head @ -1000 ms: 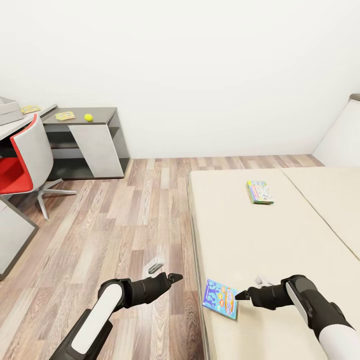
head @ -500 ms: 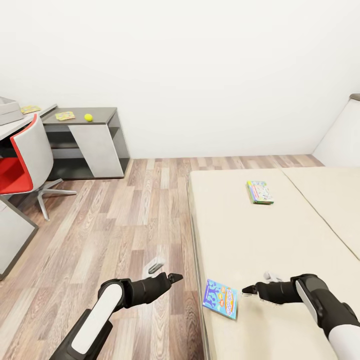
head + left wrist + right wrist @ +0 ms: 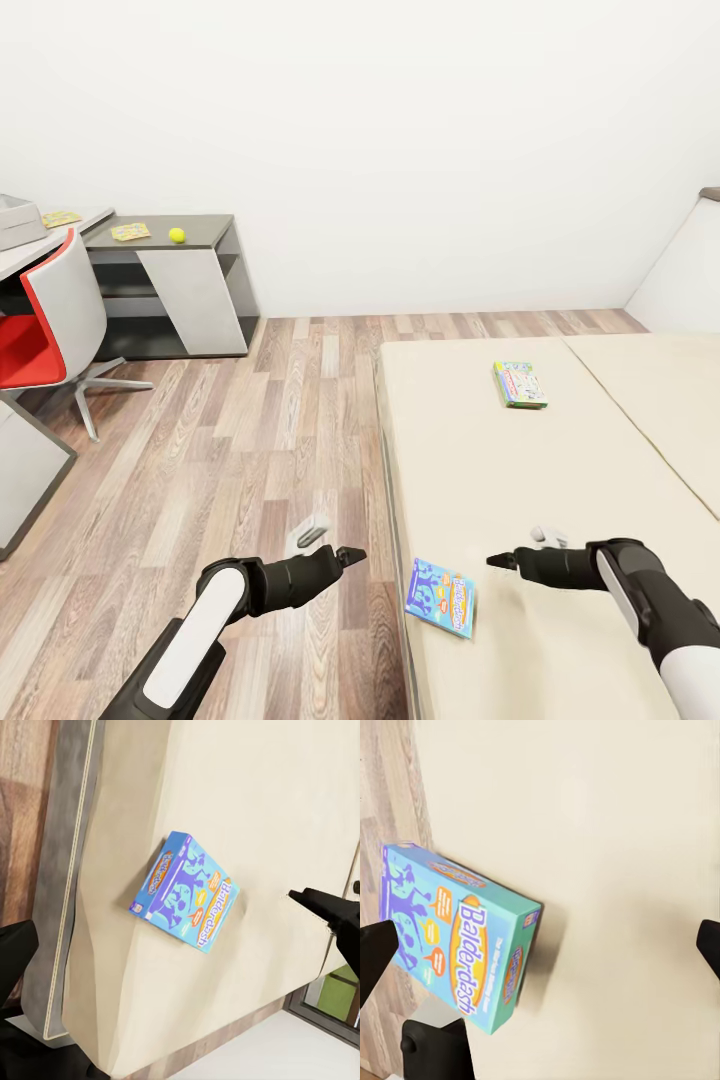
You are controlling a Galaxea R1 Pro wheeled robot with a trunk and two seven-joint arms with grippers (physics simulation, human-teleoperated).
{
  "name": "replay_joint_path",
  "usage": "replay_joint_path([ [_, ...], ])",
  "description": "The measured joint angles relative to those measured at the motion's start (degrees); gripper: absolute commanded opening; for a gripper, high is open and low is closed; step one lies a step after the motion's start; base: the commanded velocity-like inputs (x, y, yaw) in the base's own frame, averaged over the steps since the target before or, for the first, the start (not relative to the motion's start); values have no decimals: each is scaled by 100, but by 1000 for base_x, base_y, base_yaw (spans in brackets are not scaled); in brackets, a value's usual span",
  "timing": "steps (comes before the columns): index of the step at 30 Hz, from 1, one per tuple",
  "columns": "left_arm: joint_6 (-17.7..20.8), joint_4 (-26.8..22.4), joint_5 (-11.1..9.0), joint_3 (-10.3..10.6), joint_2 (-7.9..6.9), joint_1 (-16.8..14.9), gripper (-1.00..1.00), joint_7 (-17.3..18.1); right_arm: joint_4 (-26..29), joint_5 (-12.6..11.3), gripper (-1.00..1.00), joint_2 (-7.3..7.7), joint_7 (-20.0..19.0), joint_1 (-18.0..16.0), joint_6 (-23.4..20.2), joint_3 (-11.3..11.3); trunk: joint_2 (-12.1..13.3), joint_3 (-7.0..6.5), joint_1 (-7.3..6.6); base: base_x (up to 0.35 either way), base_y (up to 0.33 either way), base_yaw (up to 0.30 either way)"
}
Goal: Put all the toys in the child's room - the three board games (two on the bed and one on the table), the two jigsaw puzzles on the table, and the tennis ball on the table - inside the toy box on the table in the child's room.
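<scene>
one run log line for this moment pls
phase: reaching | right gripper: jaws open, empty, beside Balderdash box on bed | left gripper: empty over floor | Monopoly box: on bed

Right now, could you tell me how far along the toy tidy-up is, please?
Nothing looks done yet. The Balderdash box and the green-edged game box lie on the bed; the tennis ball and a jigsaw sheet sit on the dark side table, a second sheet on the desk. In hand: the right gripper, open and empty, is beside Balderdash. All the toys remain.
</scene>
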State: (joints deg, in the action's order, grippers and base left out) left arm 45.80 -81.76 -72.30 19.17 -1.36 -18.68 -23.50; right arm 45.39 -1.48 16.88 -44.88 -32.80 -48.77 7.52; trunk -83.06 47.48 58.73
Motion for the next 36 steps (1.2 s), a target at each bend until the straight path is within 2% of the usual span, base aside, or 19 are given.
replay_joint_path([
  [27, -2, 0, 7, 8, 0, 0, 100, 0, 497, 8, 100, 50, 18, -2, -14, 88, 0, 0, 0, 0, 0, 0],
  [36, -1, 1, 11, 8, 0, 0, 100, 0, 709, 12, 100, 53, 21, 3, -32, 288, 0, 0, 0, 0, 17, 0],
])
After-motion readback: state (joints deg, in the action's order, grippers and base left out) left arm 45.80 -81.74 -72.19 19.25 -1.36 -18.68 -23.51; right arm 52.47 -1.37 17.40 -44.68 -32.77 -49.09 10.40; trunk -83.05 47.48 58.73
